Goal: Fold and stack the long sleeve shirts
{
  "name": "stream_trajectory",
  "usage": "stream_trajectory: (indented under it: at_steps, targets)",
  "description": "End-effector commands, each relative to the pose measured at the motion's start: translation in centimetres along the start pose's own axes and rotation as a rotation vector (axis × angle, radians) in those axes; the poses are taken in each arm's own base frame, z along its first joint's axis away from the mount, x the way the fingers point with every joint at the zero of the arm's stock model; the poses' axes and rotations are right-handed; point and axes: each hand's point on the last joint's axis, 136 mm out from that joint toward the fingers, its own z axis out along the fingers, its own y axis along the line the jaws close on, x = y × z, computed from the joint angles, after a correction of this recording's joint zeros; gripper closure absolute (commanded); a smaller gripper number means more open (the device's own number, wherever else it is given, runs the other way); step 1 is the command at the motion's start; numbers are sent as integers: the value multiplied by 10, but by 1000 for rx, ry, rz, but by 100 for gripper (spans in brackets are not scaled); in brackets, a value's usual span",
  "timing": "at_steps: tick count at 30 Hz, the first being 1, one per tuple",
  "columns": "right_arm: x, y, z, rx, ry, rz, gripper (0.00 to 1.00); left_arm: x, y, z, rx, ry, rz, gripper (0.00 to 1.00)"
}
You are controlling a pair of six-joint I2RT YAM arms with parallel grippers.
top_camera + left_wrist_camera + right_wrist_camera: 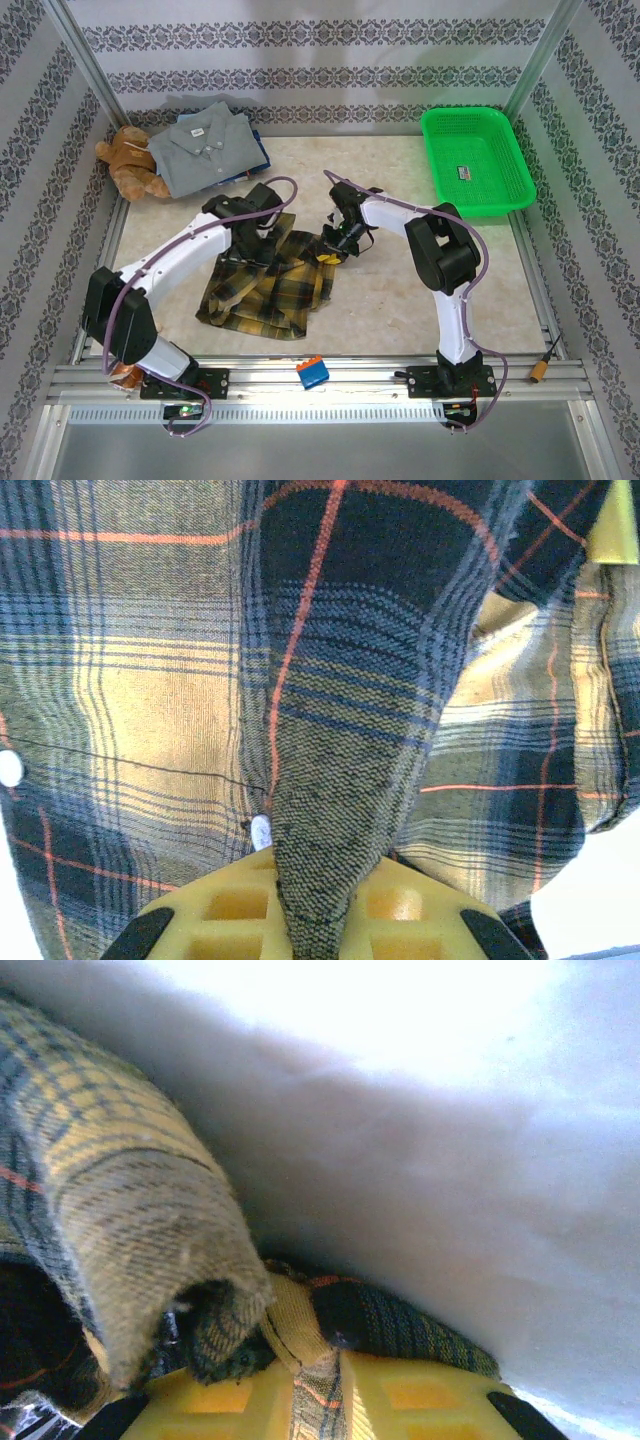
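At the near rail sits a small blue and orange block (312, 372). Just beyond it, on the pale marbled tabletop (400, 300), the mustard-yellow and dark plaid flannel shirt (265, 285) lies crumpled and partly gathered, its soft woven cloth crossed by thin red lines.

The left gripper (315, 910) points down over the shirt's upper middle. Its ribbed yellow fingers (230, 905) are clamped on a raised, tapering ridge of the flannel, with a small white button (260, 830) just beside the pinch.

The right gripper (320, 1390) is at the shirt's far right corner. Its yellow fingers (400, 1395) are partly open around a bunched fold of the same plaid cloth, and a thick rolled hem curls over to the left.

At the far left, a plain grey collared shirt (205, 148) lies folded flat on a blue shirt (260, 152). A brown plush teddy bear (130, 165) touches their left edge. At the far right is a green plastic lattice basket (477, 160).
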Motion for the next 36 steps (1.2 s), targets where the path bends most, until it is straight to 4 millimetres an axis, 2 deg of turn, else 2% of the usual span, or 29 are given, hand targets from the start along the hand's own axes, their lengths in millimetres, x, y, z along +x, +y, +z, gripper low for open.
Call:
stream_trajectory:
  at_steps: [1,6,11,15,24,25,27,31,34,36]
  targets:
    - [4,-32,29,85,24,37,77,4,-19,-1,16,11,-36,90]
    - [6,-38,35,92,36,44,78,10,-34,7,39,31,-60,90]
    - [7,-42,38,94,40,53,79,8,-43,6,68,28,-105,90]
    - [8,-45,40,94,41,63,79,9,-50,14,84,54,-133,90]
    - [10,-51,46,97,51,75,79,1,-69,20,149,57,-177,89]
    - [10,-52,47,99,52,76,79,0,-71,22,155,59,-180,88]
    - [10,-53,46,96,51,79,79,-3,-77,23,185,57,-193,77]
    - [5,-51,38,72,36,84,76,-12,-98,24,313,29,-256,70]
    - [-3,-46,20,38,7,87,73,-26,-122,21,486,-4,-320,60]
    - [-10,-46,1,25,-23,84,70,-38,-134,10,595,-45,-352,54]
